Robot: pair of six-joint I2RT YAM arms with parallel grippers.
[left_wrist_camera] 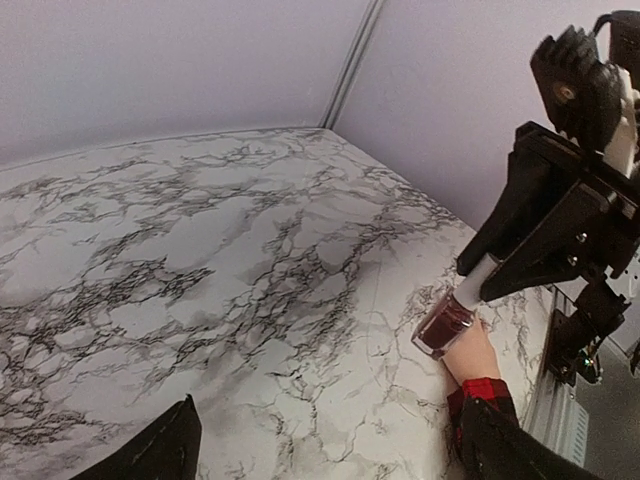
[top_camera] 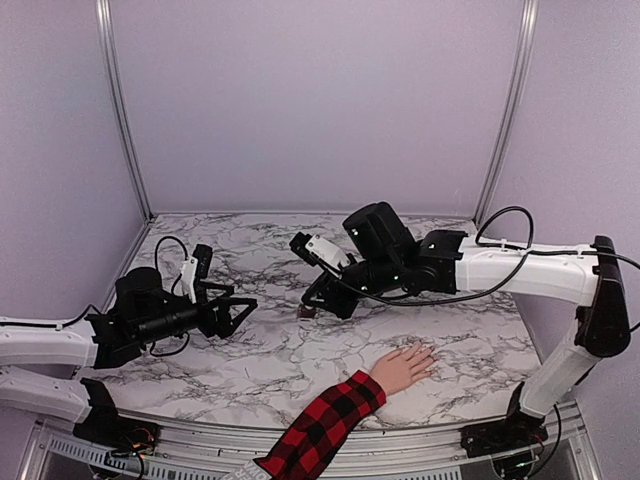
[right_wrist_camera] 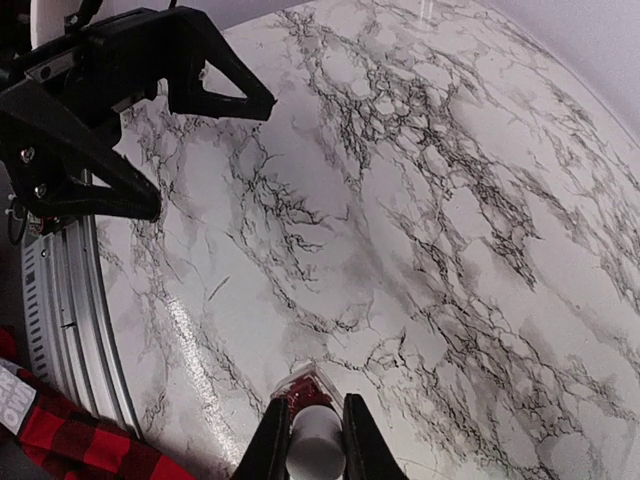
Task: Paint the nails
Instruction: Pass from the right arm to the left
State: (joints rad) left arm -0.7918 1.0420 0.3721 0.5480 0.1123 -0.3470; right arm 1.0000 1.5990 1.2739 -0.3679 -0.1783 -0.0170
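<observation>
- Right jaws were clenched on the white cap (right_wrist_camera: 316,447) of the polish bottle (left_wrist_camera: 443,325), about mid-worktop (top_camera: 270,260). The bottle hung tilted from the cap. Its base was clear of the surface.
- Left jaws were released, spread wide over the left side of the worktop. They pointed at the bottle but were well apart from it and held nothing.
- The hand (top_camera: 405,367) lay flat at the near edge, right of the middle, with the plaid sleeve (top_camera: 325,425) running off that edge. The nails (top_camera: 427,351) were at the fingertips pointing toward the right edge, too small to make out. No polish could be seen on them.
- Judged stage: bottle not yet opened, painting not started.
- Risks:
  - The only grip was on the cap. If the thread gave or the cap slipped, the glass body would drop and spill dark red on the marble.
  - Twisting the cap with nothing clamping the body would just spin the bottle, so the left jaws needed a square hold on it first.
  - With the bottle tilted, the left jaws could close off-centre and knock it out of the grip.
  - The nails were tiny, so a small aiming error would put polish on skin.
</observation>
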